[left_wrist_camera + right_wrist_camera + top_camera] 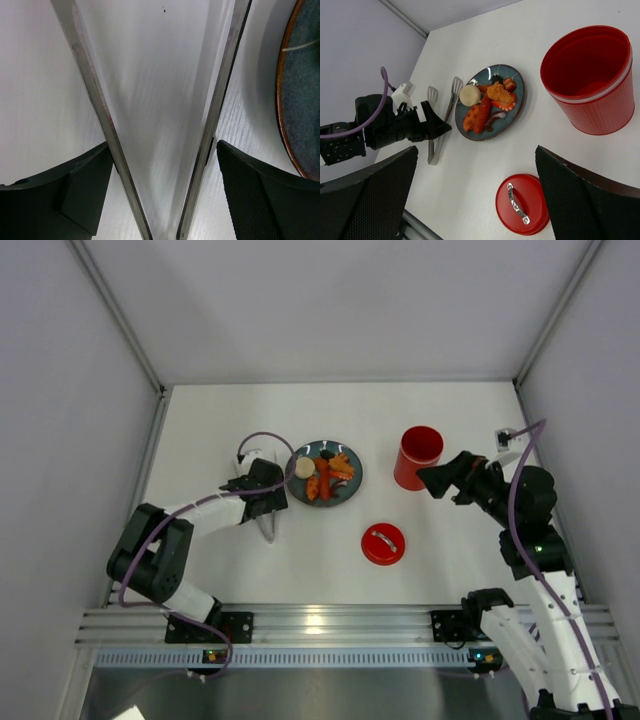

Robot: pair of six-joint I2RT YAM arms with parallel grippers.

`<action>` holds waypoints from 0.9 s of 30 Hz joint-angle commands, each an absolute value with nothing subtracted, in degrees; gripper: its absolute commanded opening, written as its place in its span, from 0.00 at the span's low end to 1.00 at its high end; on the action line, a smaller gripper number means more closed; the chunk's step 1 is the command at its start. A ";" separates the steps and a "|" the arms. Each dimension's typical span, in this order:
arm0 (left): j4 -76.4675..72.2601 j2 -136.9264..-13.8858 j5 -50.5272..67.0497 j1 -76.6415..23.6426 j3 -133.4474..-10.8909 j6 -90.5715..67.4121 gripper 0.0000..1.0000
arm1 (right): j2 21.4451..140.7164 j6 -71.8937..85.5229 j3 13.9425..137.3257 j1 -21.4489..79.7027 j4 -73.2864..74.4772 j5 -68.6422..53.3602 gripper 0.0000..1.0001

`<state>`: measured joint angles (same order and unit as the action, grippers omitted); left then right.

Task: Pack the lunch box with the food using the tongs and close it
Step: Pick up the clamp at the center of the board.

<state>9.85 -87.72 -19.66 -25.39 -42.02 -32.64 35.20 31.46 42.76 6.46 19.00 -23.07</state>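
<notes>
Since nothing can be packed until the tongs [268,528] are in hand, what matters is how they lie under the left gripper [262,494]. They rest flat on the table [300,420], just left of the plate [352,486]. Their long axis runs from the near edge toward the far one, with the joined end nearer the arm bases and the two spatula tips [456,86] beside the plate's left rim. In the left wrist view the V of the tongs [100,115] narrows toward the camera, and the left gripper [162,150] straddles it with one finger outside each arm. The jaws stand wide; the left pad [85,175] seems to touch its arm and the right pad [250,190] sits just beside the other. I cannot tell whether they press yet, and the tongs look neither squeezed nor lifted. The food [325,478], all of it on the plate [287,100], lies to the right of the tongs, so the tips would have to swing that way. The lunch box [418,457] stands open further right, beyond the plate, with its lid [383,544] nearer the bases. The right gripper [430,478] hovers beside the lunch box, jaws fully apart and empty, well away from the tongs, so the left arm is plainly the nearer one.
</notes>
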 commanded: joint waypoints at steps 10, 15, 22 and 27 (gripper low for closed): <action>11.95 -94.57 -26.45 -31.64 -42.37 -46.14 0.84 | 34.80 29.53 42.89 5.89 19.33 -26.45 0.99; 11.87 -94.75 -26.54 -32.08 -41.22 -47.81 0.81 | 34.54 29.09 42.63 5.89 19.86 -27.07 1.00; 11.69 -93.17 -27.51 -32.87 -39.20 -49.66 0.66 | 34.45 29.71 42.89 5.89 19.34 -28.04 0.99; 15.90 -88.34 -29.00 -33.49 -41.21 -48.96 0.63 | 34.63 30.06 43.77 5.89 19.25 -28.21 0.99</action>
<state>10.02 -90.08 -33.47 -32.60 -42.00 -46.28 35.27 30.06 42.74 6.46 19.14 -27.16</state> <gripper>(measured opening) 0.634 0.993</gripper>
